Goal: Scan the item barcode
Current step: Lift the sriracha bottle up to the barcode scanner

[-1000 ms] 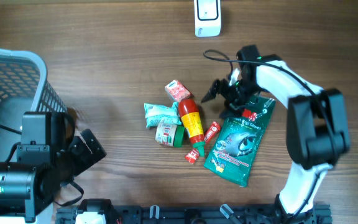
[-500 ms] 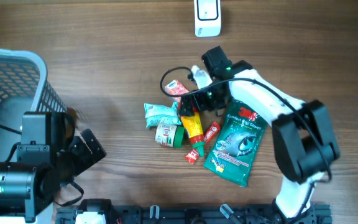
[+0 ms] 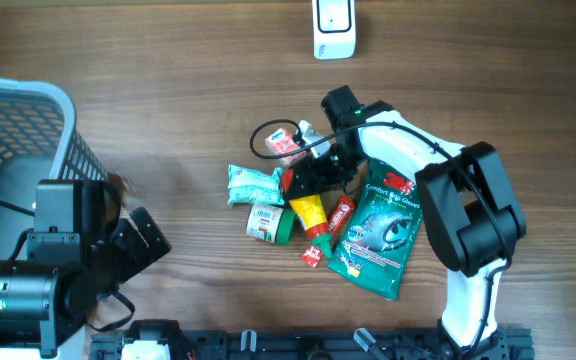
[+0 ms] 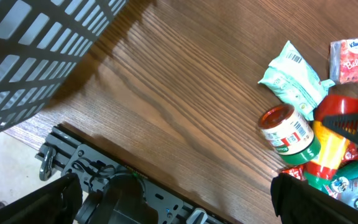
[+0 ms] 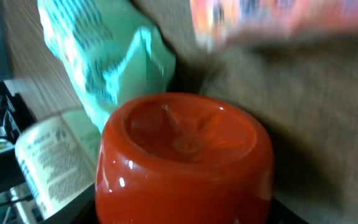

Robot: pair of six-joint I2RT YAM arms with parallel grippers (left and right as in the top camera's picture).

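The task is judged to be at its beginning – no item is presented to the scanner [image 3: 333, 27], which stands alone at the far edge of the bench [image 3: 168, 80], well apart from the pile of goods.

The right claw [image 3: 306, 178] is lowered onto the sauce bottle [image 3: 311, 208], which lies on the bench in the middle of the pile, between the green packet [image 3: 250, 183] on its left and the glove pack [image 3: 378, 235] on its right. In the right wrist view the red base [image 5: 185, 155] of the bottle fills the frame, very close between the fingers. The fingers already press on the bottle. The bottle is not lifted.

The left claw [image 4: 176, 186] is held wide apart with nothing in it, near the basket [image 3: 18, 120] on the left.

What is left, it seems, is nearly everything – the bottle must be raised and carried to the far side, and its barcode turned to the scanner.
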